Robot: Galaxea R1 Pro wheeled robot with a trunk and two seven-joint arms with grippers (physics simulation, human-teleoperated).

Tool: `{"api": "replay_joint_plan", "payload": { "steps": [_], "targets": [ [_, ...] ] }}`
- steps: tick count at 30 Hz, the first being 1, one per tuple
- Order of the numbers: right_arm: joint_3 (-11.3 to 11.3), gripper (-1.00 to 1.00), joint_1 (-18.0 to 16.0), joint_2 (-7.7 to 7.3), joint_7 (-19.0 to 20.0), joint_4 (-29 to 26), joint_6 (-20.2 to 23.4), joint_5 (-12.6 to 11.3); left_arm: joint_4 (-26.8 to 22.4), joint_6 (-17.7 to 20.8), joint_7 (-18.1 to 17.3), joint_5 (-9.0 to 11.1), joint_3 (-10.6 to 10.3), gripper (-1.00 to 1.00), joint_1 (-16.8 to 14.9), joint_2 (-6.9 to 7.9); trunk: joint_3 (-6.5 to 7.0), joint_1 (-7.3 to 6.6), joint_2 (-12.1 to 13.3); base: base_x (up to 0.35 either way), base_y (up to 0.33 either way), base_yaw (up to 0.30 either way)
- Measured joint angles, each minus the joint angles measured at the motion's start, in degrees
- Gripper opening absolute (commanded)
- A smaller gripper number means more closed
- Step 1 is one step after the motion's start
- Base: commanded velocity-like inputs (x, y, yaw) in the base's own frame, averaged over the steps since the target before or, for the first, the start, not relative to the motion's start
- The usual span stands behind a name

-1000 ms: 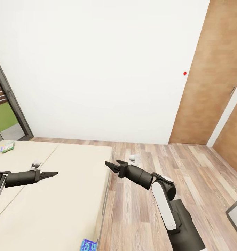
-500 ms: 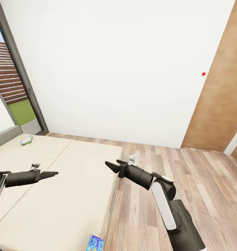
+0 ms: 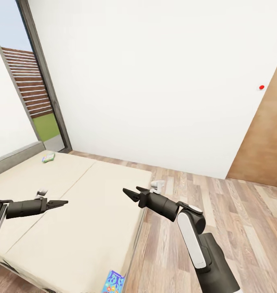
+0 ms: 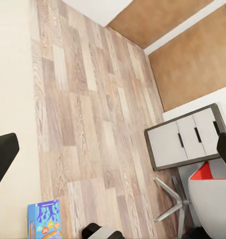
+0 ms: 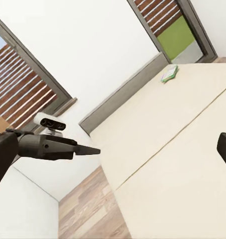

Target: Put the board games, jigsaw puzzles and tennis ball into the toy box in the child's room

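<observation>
A blue board game lies at the near corner of the beige bed, and the left wrist view shows this blue board game at the mattress edge. A green-white board game rests far back by the grey headboard, also seen as the green-white board game in the right wrist view. My left gripper hovers open over the mattress with nothing in it. My right gripper is open and empty above the bed's right edge. The table, toy box, jigsaw puzzles and tennis ball are out of view.
Wood-plank floor runs along the bed's right side. The small white object near the bed is the camera on my right wrist. A wooden door is at the right, a tall dark-framed window at the left. A grey drawer cabinet and a red-seated chair stand behind.
The camera has swung left: bed, window and wall have slid right in the picture and more of the window shows. Both arms hold the same pose.
</observation>
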Motion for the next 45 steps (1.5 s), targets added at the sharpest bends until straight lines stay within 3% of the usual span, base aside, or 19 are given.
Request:
{"api": "replay_joint_plan", "payload": {
  "steps": [11, 45],
  "targets": [
    [0.00, 1.00, 0.00, 0.02, 0.04, 0.00, -0.03, 0.00, 0.00, 0.00, 0.00, 0.02, -0.01, 1.00, 0.00, 0.00, 0.19, 0.00, 0.00, 0.000, -0.003, 0.066],
    [0.00, 1.00, 0.00, 0.01, 0.10, 0.00, -0.03, 0.00, 0.00, 0.00, 0.00, 0.08, -0.10, 1.00, 0.00, -0.06, 2.24, 0.00, 0.00, 0.000, -0.032, 0.207]
  ]
}}
